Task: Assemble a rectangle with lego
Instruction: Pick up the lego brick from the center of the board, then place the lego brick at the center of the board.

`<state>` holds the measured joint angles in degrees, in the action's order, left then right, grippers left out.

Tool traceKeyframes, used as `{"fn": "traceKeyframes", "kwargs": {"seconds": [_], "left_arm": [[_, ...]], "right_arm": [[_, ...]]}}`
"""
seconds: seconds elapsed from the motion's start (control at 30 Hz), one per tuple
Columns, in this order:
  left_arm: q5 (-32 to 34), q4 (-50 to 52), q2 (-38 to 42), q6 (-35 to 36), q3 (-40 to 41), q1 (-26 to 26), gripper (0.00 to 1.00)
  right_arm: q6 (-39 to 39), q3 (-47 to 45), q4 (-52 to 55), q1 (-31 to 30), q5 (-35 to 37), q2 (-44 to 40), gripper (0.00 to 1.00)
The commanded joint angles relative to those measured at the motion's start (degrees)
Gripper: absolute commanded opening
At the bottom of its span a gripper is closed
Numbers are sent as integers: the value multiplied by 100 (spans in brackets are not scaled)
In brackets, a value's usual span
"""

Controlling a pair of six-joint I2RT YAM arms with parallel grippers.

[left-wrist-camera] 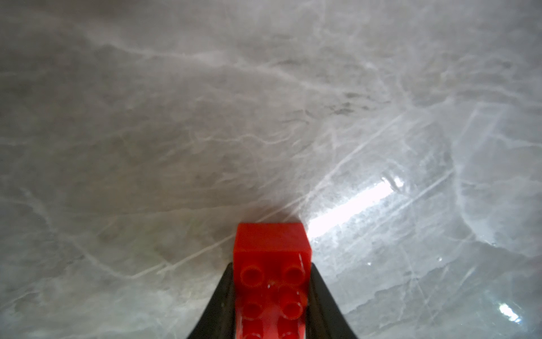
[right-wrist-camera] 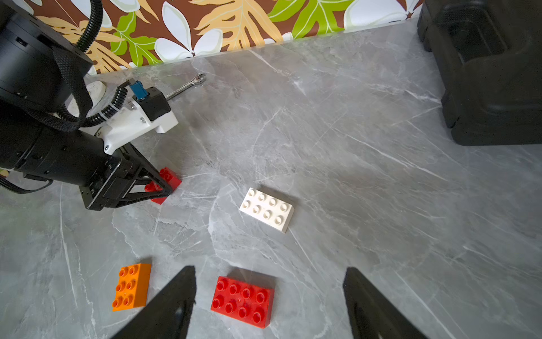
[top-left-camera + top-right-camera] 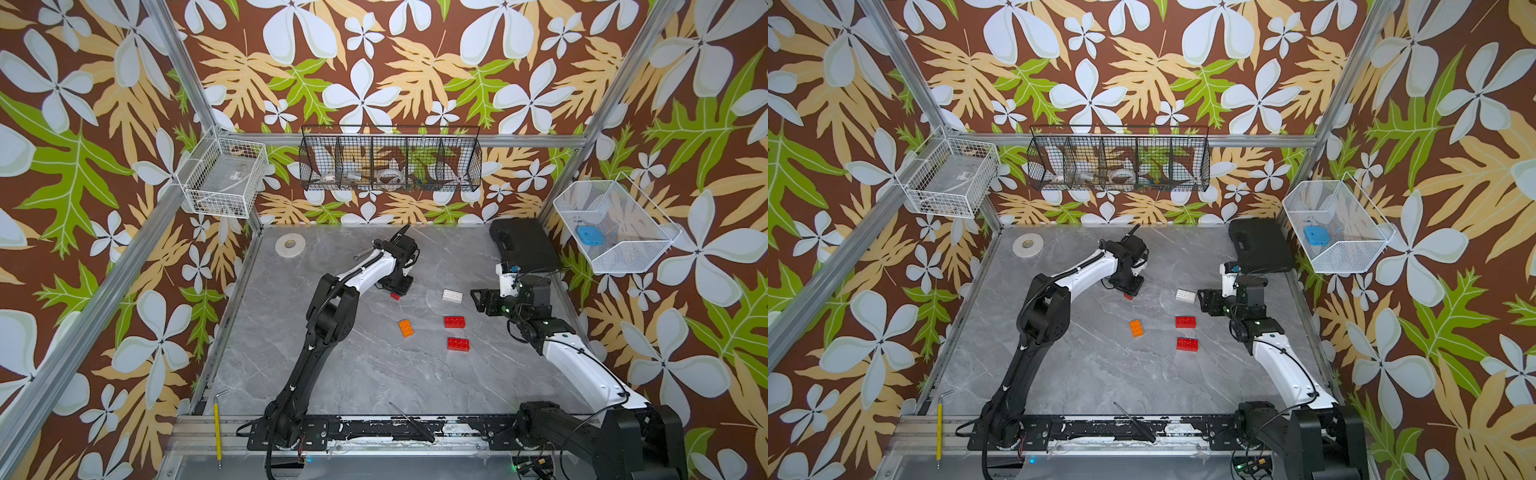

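Observation:
The lego bricks lie apart and single on the grey table, and no rectangle is in view. My left gripper is shut on a red brick low at the table, its fingers pressed against both long sides. The same red brick shows in the right wrist view. A white brick, two red bricks and an orange brick rest free. My right gripper hovers open just right of the white brick, above bare table.
A black case stands at the back right corner. A tape roll and a wrench lie at the back left. A yellow-handled key and a black tool rest on the front rail. Wire baskets hang on the walls.

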<state>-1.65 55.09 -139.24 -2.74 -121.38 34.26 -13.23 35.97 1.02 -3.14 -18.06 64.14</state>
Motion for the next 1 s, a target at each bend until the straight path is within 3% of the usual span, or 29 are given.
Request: {"fn": "traceKeyframes", "kwargs": {"seconds": [0.0,0.13,0.6,0.97], "left_arm": [[66,72,70,-151,75,2,20],[194,81,241,-330,207,40,14],[368,-547,1489,-1455,2007,484,13],[104,-878,1173,-1231,1883,529,15]], "right_arm": [[-30,-26,-102,-3,-47,11,79],[-39,-35,-102,-4,-48,20,79],[-90,-80,-172,-36,-145,105,80],[-65,-90,-163,-99,-86,128,80]]}}
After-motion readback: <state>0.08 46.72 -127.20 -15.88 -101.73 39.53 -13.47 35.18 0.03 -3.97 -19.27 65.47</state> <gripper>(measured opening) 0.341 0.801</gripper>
